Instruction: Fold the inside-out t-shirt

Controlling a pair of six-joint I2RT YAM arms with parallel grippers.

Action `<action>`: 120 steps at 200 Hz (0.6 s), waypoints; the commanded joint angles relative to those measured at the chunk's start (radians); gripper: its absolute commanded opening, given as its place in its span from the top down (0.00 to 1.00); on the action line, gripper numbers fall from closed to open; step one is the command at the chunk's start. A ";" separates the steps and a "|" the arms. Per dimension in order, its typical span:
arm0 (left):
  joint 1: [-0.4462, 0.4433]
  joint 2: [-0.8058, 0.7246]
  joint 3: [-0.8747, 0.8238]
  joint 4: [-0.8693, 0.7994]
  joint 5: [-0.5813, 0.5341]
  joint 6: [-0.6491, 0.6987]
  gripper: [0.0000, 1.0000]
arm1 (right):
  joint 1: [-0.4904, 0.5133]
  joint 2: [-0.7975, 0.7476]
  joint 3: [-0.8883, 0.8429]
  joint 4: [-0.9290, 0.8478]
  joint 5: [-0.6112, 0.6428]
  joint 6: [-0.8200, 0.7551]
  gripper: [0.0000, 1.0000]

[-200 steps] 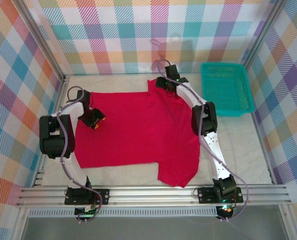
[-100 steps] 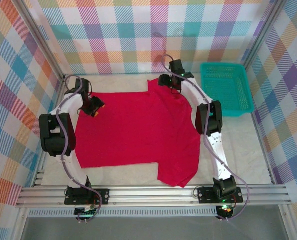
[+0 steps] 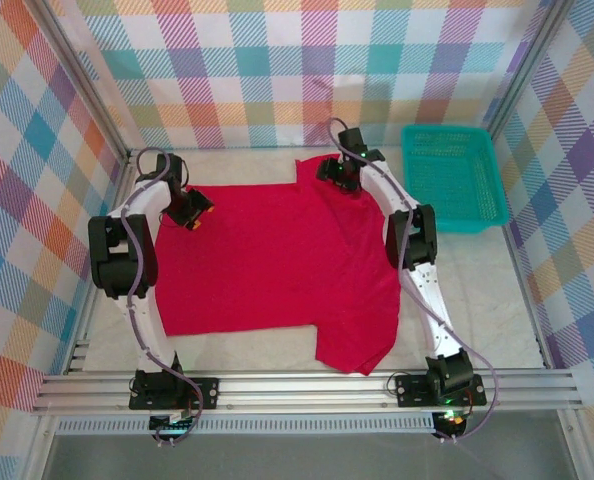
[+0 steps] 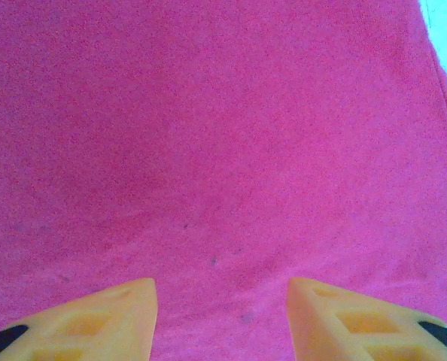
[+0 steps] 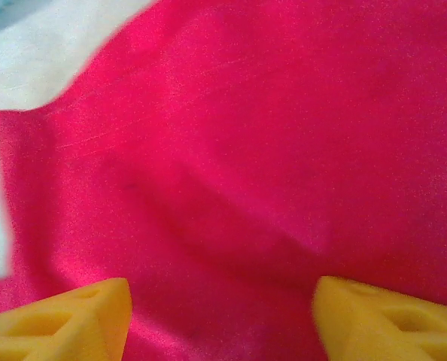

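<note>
Here the inside-out t-shirt [image 3: 277, 270] lies spread nearly flat on the pale surface [image 3: 477, 290] between the two arms, bright red. One short sleeve points toward the near edge on the right, and another sticks out at the far side.

The left claw [image 3: 192, 212] hangs over the shirt's far left corner. In the left wrist view its two yellow fingers [image 4: 95, 320] stand moderately apart with nothing between them but the smooth red cloth below. A sliver of the surface shows past the shirt's edge at the upper right of that view. Whether the tips touch the fabric I cannot tell.

The right claw [image 3: 342, 175] sits over the far sleeve, near the shirt's far right corner. In the right wrist view (which is somewhat blurred) its yellow fingers [image 5: 73, 320] are spread wide and grip nothing. The cloth beneath them is rumpled, with a soft ridge running across it, and the sleeve's edge meets the bare surface at the upper left.

A teal plastic basket [image 3: 455, 180] rests in the far right corner of the surface, apart from the shirt and just beyond the right arm.
</note>
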 commanded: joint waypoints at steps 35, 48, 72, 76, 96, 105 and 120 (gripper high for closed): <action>-0.008 -0.072 -0.133 0.010 0.076 -0.002 0.51 | -0.078 0.120 0.108 -0.092 0.063 0.190 0.41; -0.010 -0.080 -0.155 0.015 0.079 -0.001 0.51 | -0.093 0.156 0.163 -0.077 0.049 0.218 0.43; -0.010 -0.078 -0.163 0.009 0.067 -0.002 0.51 | -0.111 0.178 0.198 0.004 0.041 0.230 0.44; -0.011 -0.078 -0.161 0.007 0.067 -0.003 0.51 | -0.114 0.176 0.200 0.023 0.038 0.229 0.44; -0.013 -0.087 -0.148 -0.012 0.061 0.007 0.51 | -0.123 0.147 0.198 0.128 -0.032 0.195 0.40; -0.013 -0.098 -0.140 -0.027 0.051 0.017 0.51 | -0.121 0.124 0.194 0.170 -0.076 0.160 0.37; -0.013 -0.124 -0.126 -0.052 0.024 0.030 0.51 | -0.120 0.072 0.184 0.216 -0.159 0.129 0.33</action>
